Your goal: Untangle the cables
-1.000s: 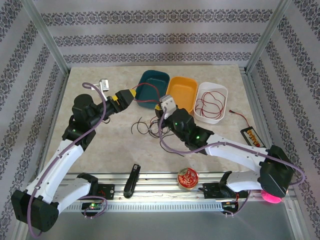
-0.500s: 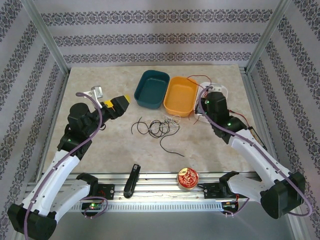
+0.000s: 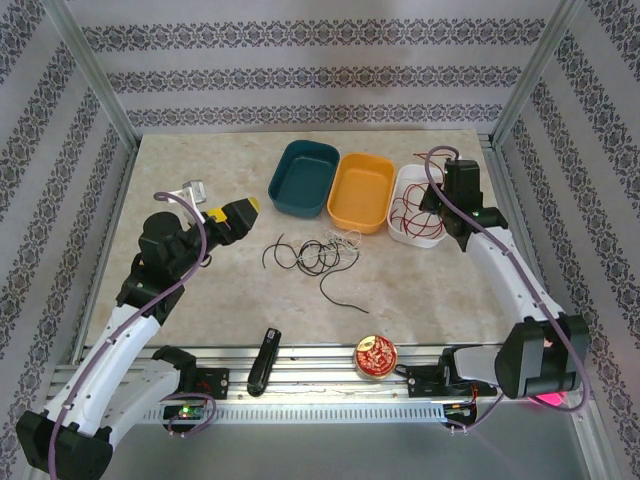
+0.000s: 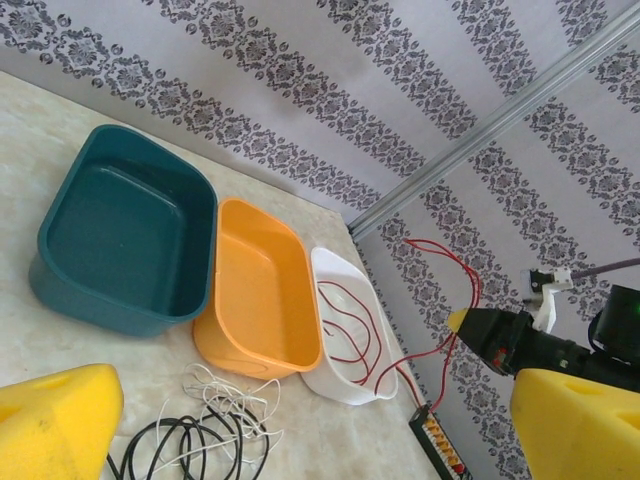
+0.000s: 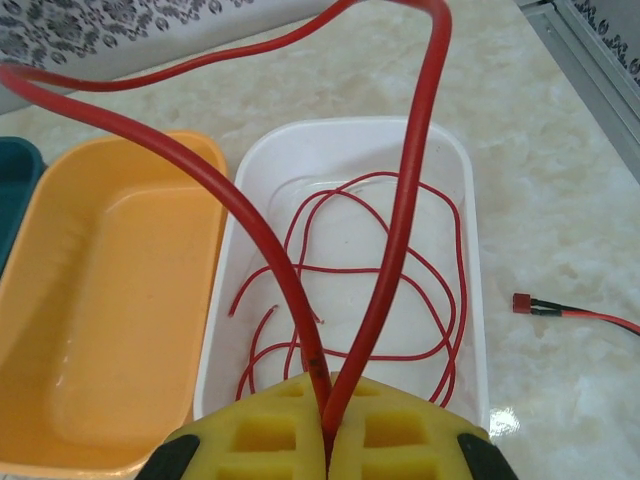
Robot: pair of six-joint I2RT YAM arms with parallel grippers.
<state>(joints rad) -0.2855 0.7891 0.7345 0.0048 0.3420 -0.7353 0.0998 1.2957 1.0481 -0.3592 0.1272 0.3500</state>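
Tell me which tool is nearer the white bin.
Right. The right tool hangs just above the white bin, shut on a red cable; the left tool, open, is far off to its left.

3 bins [image 3: 362, 190] sit behind cables [image 3: 310, 258] (tin [image 3: 376, 356] nearer).

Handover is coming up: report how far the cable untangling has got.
Done: red loops already lie in the white bin. In hand: the right gripper is shut on a red cable above that bin. Left: the black cables and white cable sit tangled on the table; the orange bin and teal bin are empty; the left gripper is open, holding nothing.
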